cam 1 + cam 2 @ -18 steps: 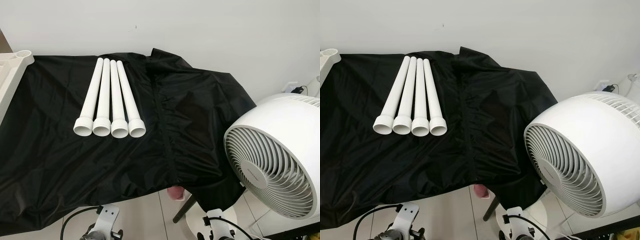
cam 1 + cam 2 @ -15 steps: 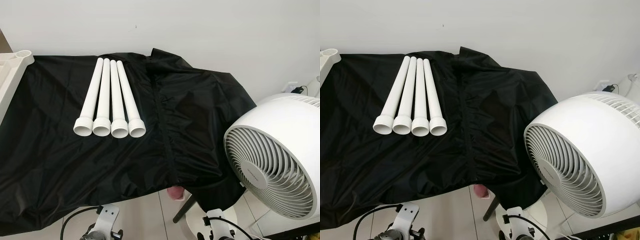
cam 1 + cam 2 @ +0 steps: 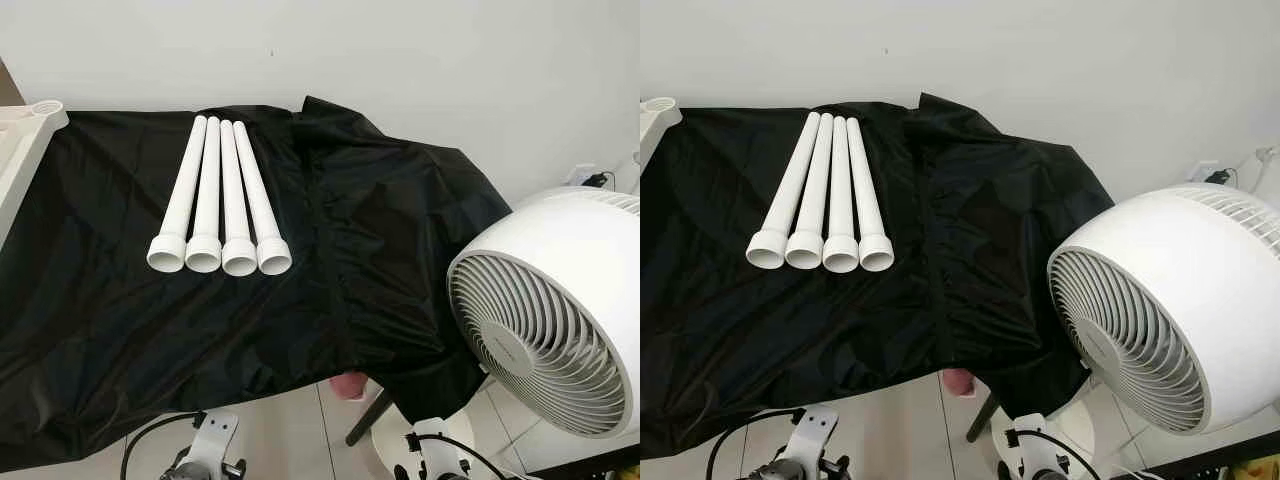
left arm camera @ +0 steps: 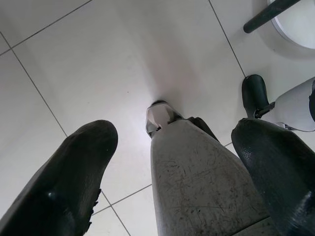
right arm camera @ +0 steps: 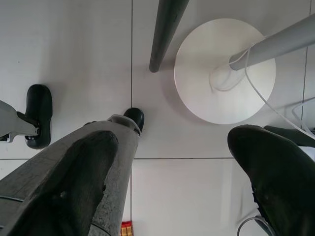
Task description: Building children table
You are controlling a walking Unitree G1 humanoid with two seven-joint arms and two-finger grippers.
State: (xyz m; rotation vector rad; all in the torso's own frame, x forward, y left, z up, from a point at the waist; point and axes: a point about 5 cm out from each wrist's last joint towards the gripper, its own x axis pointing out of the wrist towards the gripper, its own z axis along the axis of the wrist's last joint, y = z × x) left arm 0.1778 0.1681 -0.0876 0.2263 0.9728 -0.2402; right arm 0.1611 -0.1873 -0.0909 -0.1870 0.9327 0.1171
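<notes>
Several white plastic table legs point(image 3: 222, 195) lie side by side on a black cloth point(image 3: 380, 250) that covers a table, wide threaded ends toward me. A white tabletop part point(image 3: 22, 140) with a round socket sits at the far left edge. Both arms hang low by the floor, below the table's front edge. My left gripper point(image 4: 174, 132) is open over the white floor tiles, with nothing between its fingers. My right gripper point(image 5: 174, 142) is also open and holds nothing.
A large white fan point(image 3: 560, 320) stands close on the right, its round base point(image 5: 224, 69) on the floor beside a dark table leg point(image 5: 165, 29). A pink object point(image 3: 348, 384) peeks from under the cloth's front edge. A wall runs behind the table.
The camera has not shifted. The legs, cloth and fan have not moved, and both arms still hang low.
</notes>
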